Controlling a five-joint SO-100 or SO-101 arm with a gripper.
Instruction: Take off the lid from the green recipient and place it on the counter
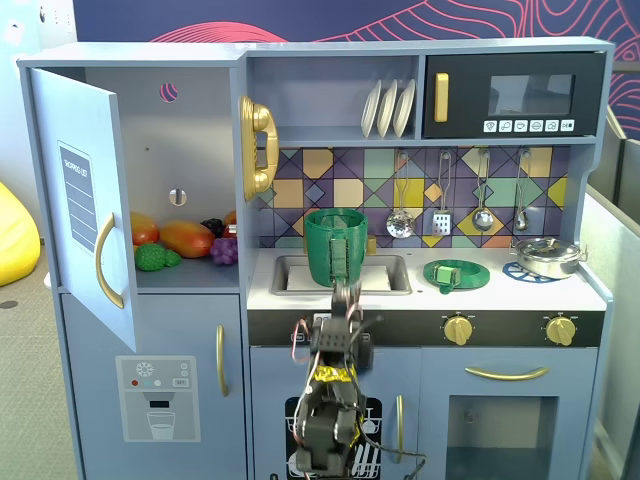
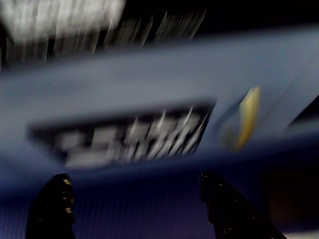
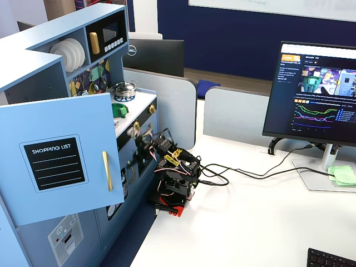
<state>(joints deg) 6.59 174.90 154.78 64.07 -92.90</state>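
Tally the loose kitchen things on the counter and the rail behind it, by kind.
Green pots: 1, in the sink, open.
Green lids: 1, flat on the counter.
Metal pots: 1, on the right burner.
Hanging utensils: 4, from ladle to spoon.
Total: 7

Arm folded low, wrist tipped up, gripper [image 2: 137,209] empty; its 2 dark fingers [image 2: 52,206] stand spread apart in the blurred wrist view, holding nothing.

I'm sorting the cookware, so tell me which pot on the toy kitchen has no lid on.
The tall green pot in the sink is open; its green lid lies on the counter. The metal pot at the right is covered.
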